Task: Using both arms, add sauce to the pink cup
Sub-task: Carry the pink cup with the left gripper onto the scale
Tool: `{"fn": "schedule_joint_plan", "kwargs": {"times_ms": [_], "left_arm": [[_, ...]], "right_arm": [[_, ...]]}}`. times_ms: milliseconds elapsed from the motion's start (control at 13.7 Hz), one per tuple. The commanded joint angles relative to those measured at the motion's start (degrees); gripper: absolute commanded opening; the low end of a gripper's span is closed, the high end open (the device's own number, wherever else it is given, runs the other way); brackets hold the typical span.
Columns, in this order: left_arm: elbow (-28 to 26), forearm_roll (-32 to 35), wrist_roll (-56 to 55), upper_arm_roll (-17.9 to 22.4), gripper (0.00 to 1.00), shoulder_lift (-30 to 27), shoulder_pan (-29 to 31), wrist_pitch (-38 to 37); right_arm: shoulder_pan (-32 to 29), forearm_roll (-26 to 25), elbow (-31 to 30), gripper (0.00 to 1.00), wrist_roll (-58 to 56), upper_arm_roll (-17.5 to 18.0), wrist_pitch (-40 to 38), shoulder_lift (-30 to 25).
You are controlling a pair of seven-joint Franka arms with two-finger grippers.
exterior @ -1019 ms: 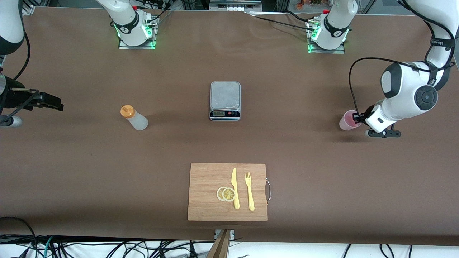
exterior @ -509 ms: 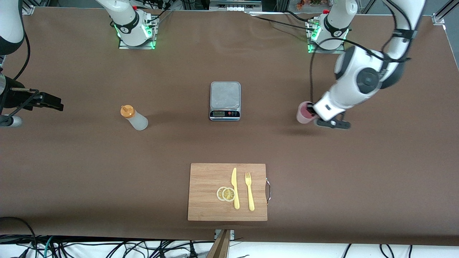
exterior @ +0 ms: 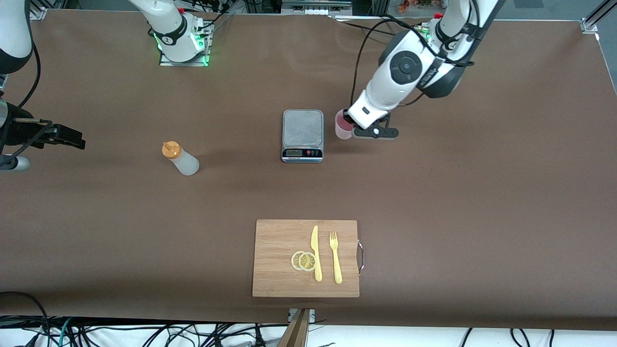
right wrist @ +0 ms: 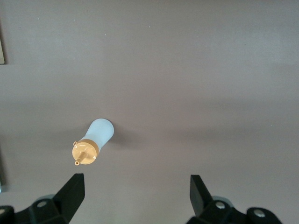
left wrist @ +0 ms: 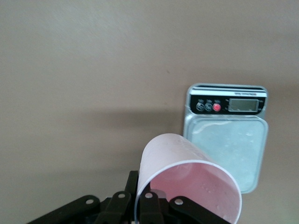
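The pale pink cup (exterior: 342,125) hangs in my left gripper (exterior: 349,127), which is shut on its rim, one finger inside and one outside. Cup and gripper are over the table right beside the scale (exterior: 302,135), at its edge toward the left arm's end. The left wrist view shows the cup (left wrist: 187,170) above the gripper (left wrist: 140,198), with the scale's steel plate (left wrist: 233,140) past it. The sauce bottle (exterior: 181,159) with its orange cap stands toward the right arm's end. My right gripper (exterior: 77,142) waits open, apart from the bottle. The right wrist view shows the open gripper (right wrist: 138,189) and the bottle (right wrist: 93,140), not between its fingers.
A wooden cutting board (exterior: 274,270) lies nearer to the front camera than the scale, with a yellow knife (exterior: 315,253), a yellow fork (exterior: 335,258) and two lemon slices (exterior: 303,260) on it. Brown table stretches between bottle and scale.
The left arm has carried the pink cup from the left arm's end of the table to just beside the scale. The right arm and the bottle have not moved.
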Motion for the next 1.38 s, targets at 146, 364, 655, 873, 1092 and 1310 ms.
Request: {"fn": "schedule_joint_plan", "kwargs": {"times_ms": [146,364,655,873,1092,1310], "left_arm": [[5.27,-0.23,-11.29,-0.18,0.00,7.45,-8.60,3.70],[5.81,2.57,-16.82,0.00,0.00,10.53,-11.33,6.60],[8.44,5.30,-19.21,1.66,0.00,13.00,-13.01,6.96],[9.85,5.48,-19.12,2.19,0.00,14.31,-13.71,6.96],[10.29,7.24,-19.12,3.51,0.00,15.37,-14.15,7.05],[10.38,7.24,-19.21,3.60,0.00,15.99,-14.33,7.66]], "right_arm": [[-0.30,0.91,1.26,1.00,-0.23,0.00,0.67,1.09],[-0.30,0.65,1.17,1.00,-0.14,0.00,0.84,1.45],[-0.30,0.47,1.26,1.00,-0.92,0.00,0.32,1.45],[-0.39,0.12,1.00,1.00,-1.63,0.00,-0.03,1.45],[-0.48,0.12,0.73,1.00,-3.21,0.00,-0.12,1.89],[-0.92,0.12,0.65,1.00,-3.21,0.00,-0.21,2.33]]}}
